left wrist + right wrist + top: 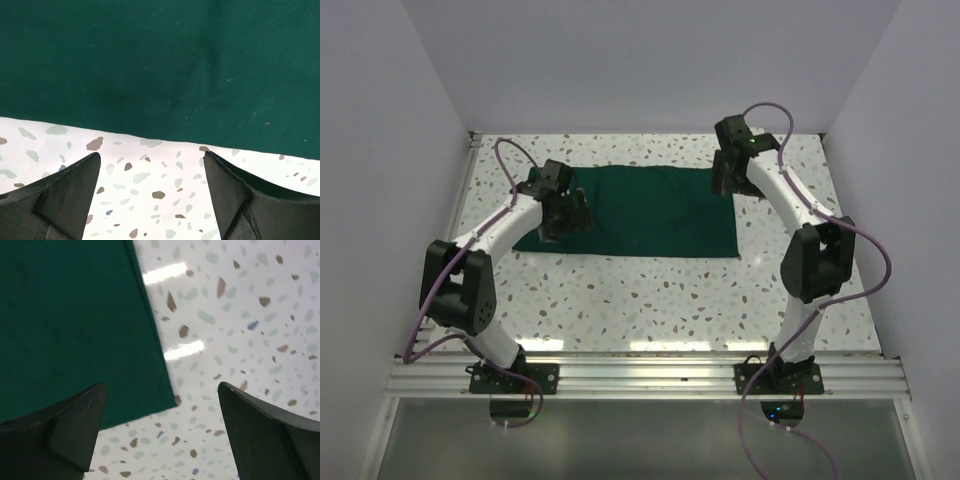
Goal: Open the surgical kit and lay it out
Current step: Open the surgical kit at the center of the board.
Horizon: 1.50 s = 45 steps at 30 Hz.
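Note:
The dark green cloth wrap (640,212) lies folded flat as a rectangle on the speckled table. No steel tray, tweezers or scissors show; they are hidden or out of view. My left gripper (570,215) is open over the wrap's left end; in the left wrist view the gripper (152,165) hangs just off the cloth's edge (160,75), fingers apart over bare table. My right gripper (725,180) is open at the wrap's far right corner; in the right wrist view the cloth's near right corner (75,320) shows between the fingers.
The speckled table (670,300) is bounded by white walls on the left, back and right. An aluminium rail (640,375) runs along the near edge with both arm bases bolted to it.

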Available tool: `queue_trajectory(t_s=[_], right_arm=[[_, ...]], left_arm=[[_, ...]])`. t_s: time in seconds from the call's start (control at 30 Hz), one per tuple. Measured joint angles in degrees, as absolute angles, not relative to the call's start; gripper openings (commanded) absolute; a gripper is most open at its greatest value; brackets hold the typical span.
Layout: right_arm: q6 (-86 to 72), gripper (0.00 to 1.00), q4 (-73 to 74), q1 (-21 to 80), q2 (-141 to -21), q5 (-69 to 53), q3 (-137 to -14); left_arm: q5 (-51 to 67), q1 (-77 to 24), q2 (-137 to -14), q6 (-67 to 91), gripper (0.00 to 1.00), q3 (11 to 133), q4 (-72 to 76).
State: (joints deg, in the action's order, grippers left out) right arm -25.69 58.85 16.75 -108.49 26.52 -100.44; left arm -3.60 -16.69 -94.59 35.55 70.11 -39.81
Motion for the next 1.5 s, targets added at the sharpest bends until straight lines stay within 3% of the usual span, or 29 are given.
queue_trajectory(t_s=[0.27, 0.47, 1.2, 1.5], right_arm=[[-26.5, 0.75, 53.5, 16.1, -123.3, 19.1, -118.6], [-27.2, 0.67, 52.8, 14.8, -135.5, 16.7, -128.6], [-30.9, 0.60, 50.5, 7.2, -149.3, 10.0, -139.5], [-31.6, 0.30, 48.2, 6.6, -150.9, 7.9, -141.5]], left_arm=[[-5.4, -16.7, -91.5, 34.7, 0.88, 69.6, -41.6], [-7.7, -16.7, -89.0, 34.7, 0.88, 69.6, -42.7], [-13.1, -16.7, -85.1, 36.4, 0.88, 66.3, -48.5], [-13.9, -16.7, -83.1, 38.3, 0.88, 63.7, -50.5]])
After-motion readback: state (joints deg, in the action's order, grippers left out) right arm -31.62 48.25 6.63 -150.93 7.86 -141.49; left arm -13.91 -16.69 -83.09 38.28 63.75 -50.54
